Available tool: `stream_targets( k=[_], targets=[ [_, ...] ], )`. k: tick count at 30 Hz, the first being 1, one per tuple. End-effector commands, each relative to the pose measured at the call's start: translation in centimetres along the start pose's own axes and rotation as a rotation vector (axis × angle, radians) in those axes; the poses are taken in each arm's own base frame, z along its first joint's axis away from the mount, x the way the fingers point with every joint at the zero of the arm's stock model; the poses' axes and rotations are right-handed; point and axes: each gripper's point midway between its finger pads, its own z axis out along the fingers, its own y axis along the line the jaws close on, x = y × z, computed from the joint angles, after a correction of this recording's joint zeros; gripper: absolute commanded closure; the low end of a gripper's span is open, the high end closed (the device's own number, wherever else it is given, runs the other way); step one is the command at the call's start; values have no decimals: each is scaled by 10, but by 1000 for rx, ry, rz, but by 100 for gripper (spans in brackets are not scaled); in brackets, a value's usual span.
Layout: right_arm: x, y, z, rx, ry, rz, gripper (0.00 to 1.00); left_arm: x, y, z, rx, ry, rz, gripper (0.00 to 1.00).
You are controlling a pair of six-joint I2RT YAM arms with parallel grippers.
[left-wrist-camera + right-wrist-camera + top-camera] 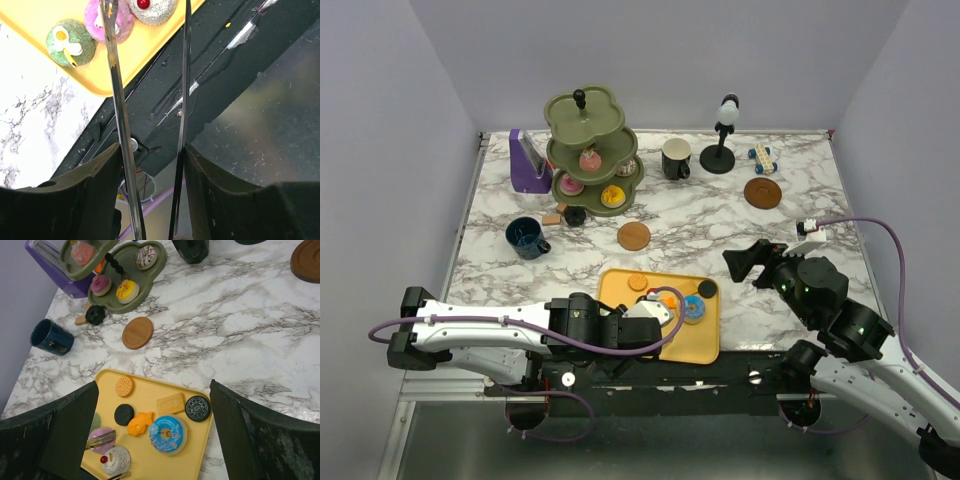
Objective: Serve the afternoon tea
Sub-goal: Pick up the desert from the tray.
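My left gripper is shut on a pair of metal tongs. The blades are apart and straddle a white cupcake with a red cherry on the yellow tray. A pink cake and a green cake lie beside it. A blue doughnut and several biscuits also lie on the tray. My right gripper is open and empty, above the table right of the tray. The olive-green stand holds several cakes.
A dark-blue mug stands at the left and a black mug at the back. Brown coasters lie on the marble. A purple holder, a black stand with a white ball and a small toy are at the back.
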Motion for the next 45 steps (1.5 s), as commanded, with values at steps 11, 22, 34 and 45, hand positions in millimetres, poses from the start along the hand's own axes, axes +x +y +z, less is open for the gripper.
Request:
stream_targets(
  k=[11,22,34,45],
  targets=[
    [1,-4,0,15,-5,-8,0,-2,2,-7,-14,12,32,50],
    [1,-3,0,13,-6,-6,0,-30,14,-32,-64,-112,28,58],
    [-1,-3,-1,9,-12,-3,0,-60,70,-74,-230,-294,-71,63],
    [-2,-3,-2,4,-18,3,0,-111,149,-121,-428,-521,-243,63]
  ],
)
